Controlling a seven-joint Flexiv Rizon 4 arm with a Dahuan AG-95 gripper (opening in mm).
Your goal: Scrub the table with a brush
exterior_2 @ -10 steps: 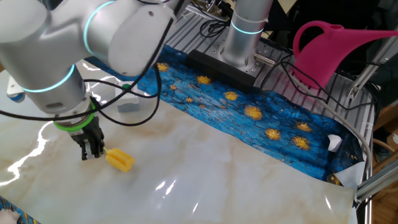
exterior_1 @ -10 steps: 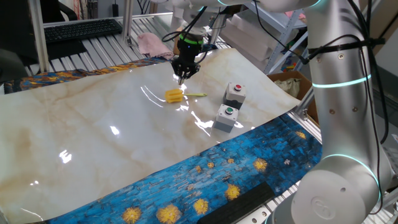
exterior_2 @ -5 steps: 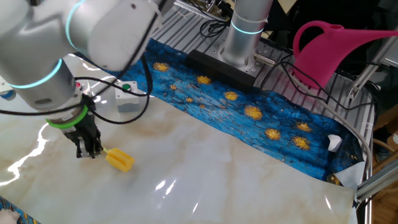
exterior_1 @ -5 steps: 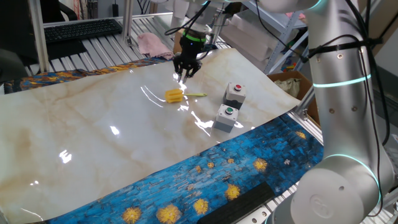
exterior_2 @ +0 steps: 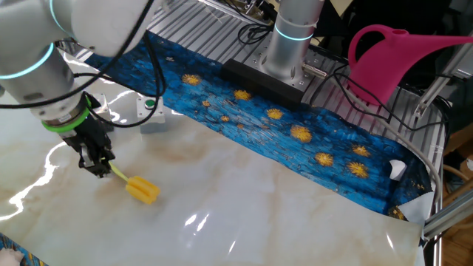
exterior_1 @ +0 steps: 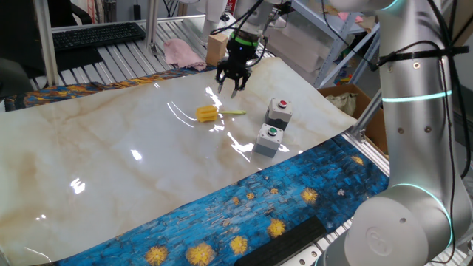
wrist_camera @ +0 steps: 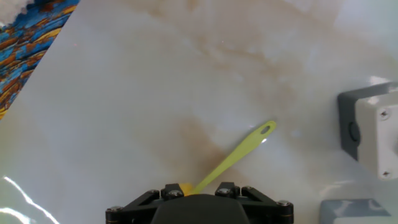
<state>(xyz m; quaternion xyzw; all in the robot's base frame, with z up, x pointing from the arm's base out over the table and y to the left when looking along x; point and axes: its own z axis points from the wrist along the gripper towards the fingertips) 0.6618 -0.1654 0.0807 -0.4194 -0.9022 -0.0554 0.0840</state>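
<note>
Brush: the brush [exterior_1: 210, 113] lies flat on the table [exterior_1: 111, 170], a little above and left of centre in one fixed view. Yellow head to the left, thin yellow-green handle to the right. Nothing holds it.

Gripper: the gripper [exterior_1: 230, 90] hangs above the table, up and to the right of the brush head in that view. Its two fingers stand apart with nothing between them. In the other fixed view the gripper [exterior_2: 98, 168] sits at the left of the frame, near the handle's end; I cannot tell whether it touches.

Hand view: the handle [wrist_camera: 233, 158] runs from bottom centre toward the right-middle, ending in a small loop.

Why so: likely the spread fingers are set up to take the thin handle, which lies low on the glossy top.

Open room: wide bare marble fills the left and lower left of one fixed view, good for scrubbing strokes.

Edges: two grey button boxes [exterior_1: 274, 126] stand right of the brush, near its handle tip. The blue cloth [exterior_1: 244, 214] runs along the lower edge.
</note>
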